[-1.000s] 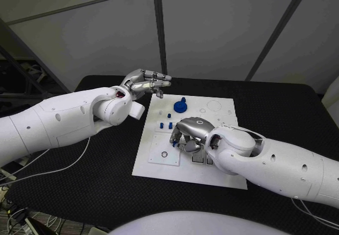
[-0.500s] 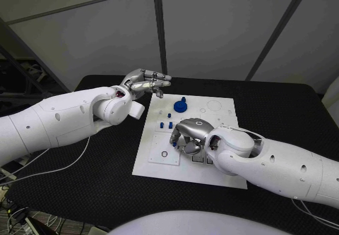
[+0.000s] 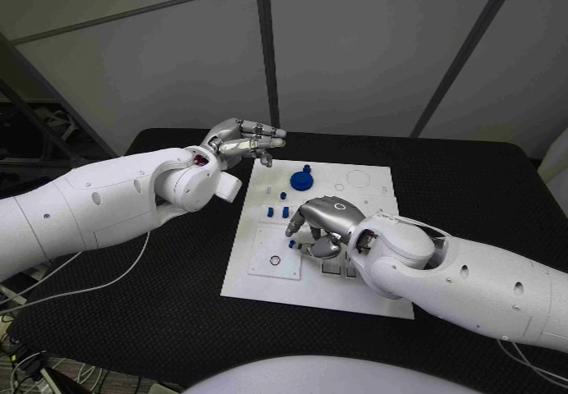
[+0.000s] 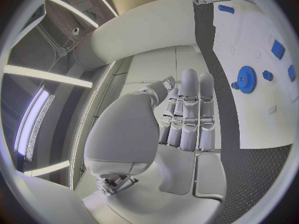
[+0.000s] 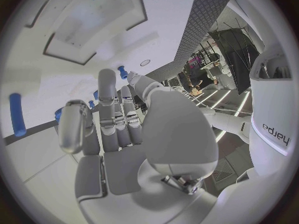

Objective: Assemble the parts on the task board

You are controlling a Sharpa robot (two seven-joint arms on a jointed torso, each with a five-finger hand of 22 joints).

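Rising slightly off the task board (image 3: 368, 182), the right hand (image 3: 322, 223) lifts with fingers apart and nothing held (parts (image 3: 281, 211) lie nearby); the left hand (image 3: 243, 139) hovers open beside the board.

Two smooth, rounded white plastic arms, dotted with small dark recessed screw holes, each end in a silver metallic many-fingered left hand (image 3: 240, 138) and right hand (image 3: 322, 222) with segmented fingers, and the right wrist view shows dark lettering on a white shell.

Pale grey wall panels (image 3: 355, 57) split by dark vertical seams stand behind the black table (image 3: 474, 189).
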